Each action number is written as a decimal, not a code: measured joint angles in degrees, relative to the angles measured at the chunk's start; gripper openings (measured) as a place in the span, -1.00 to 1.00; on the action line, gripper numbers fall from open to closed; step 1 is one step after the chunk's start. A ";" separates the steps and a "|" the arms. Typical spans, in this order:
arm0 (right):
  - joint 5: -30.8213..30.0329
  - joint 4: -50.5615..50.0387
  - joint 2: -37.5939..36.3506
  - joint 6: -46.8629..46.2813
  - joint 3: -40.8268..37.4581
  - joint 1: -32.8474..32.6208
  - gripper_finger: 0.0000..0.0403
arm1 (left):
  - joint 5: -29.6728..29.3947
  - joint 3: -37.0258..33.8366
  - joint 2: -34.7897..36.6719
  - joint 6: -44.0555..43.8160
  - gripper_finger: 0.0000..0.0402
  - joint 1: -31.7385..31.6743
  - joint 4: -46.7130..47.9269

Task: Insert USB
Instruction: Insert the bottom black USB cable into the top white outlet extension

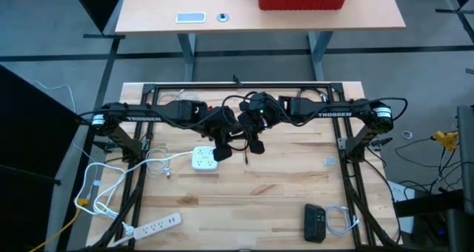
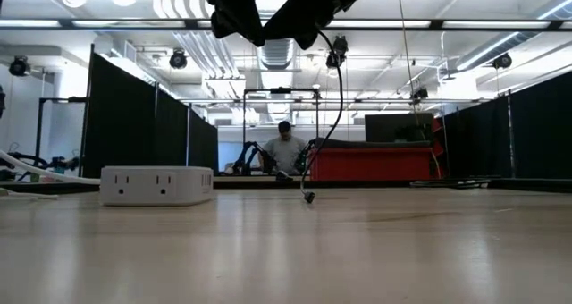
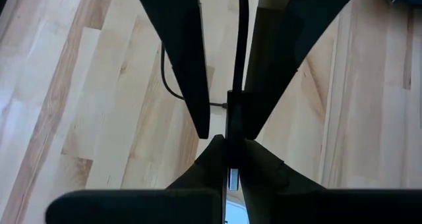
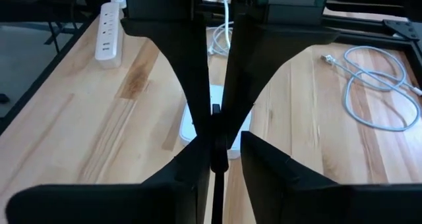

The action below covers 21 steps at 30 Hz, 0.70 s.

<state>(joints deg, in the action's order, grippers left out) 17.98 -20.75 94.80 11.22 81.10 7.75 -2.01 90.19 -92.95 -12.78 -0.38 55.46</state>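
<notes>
Your left tool (image 1: 221,150) is pinching the black USB cable (image 2: 332,107) above the bench (image 1: 281,185), right tool open around it; white charger block (image 1: 205,160) waiting beside, insertion not yet done.

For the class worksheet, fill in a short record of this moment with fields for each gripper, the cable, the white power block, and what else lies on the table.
left gripper: raised above the table, shut on the black cable
right gripper: raised, meeting the left at mid-table, open around the same cable
black cable: hangs down, free end just above the wood
white power block: flat on the table, below the grippers, nothing plugged in by them yet
other items: white power strip, black device, coiled white cable
</notes>
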 joint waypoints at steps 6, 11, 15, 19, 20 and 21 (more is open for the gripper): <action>0.04 -0.07 0.00 -0.76 0.00 0.00 -0.79 | -0.05 0.00 0.00 0.00 -0.94 -0.02 0.00; 0.15 -0.45 0.00 -2.41 0.01 0.00 -0.95 | -0.23 0.00 0.00 0.56 -0.93 -0.02 -0.05; -1.51 -1.16 -0.09 -3.69 0.07 -0.04 -0.97 | -0.69 -0.02 -0.02 1.24 -0.88 -0.06 -0.17; -2.43 -1.30 -0.65 -3.54 0.07 -0.04 -0.98 | -0.96 -0.02 0.13 1.76 -0.74 -0.04 0.04; -2.61 -1.50 -0.95 -3.28 0.07 -0.04 -0.98 | -0.89 -0.02 0.37 1.77 -0.69 -0.04 0.54; -2.88 -1.94 -1.36 -2.81 0.06 -0.04 -0.98 | -0.61 -0.02 0.67 1.78 -0.65 -0.03 1.73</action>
<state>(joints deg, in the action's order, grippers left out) 15.10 -22.69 93.44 8.41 81.16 7.71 -2.62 90.17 -92.28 -10.99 -0.41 57.19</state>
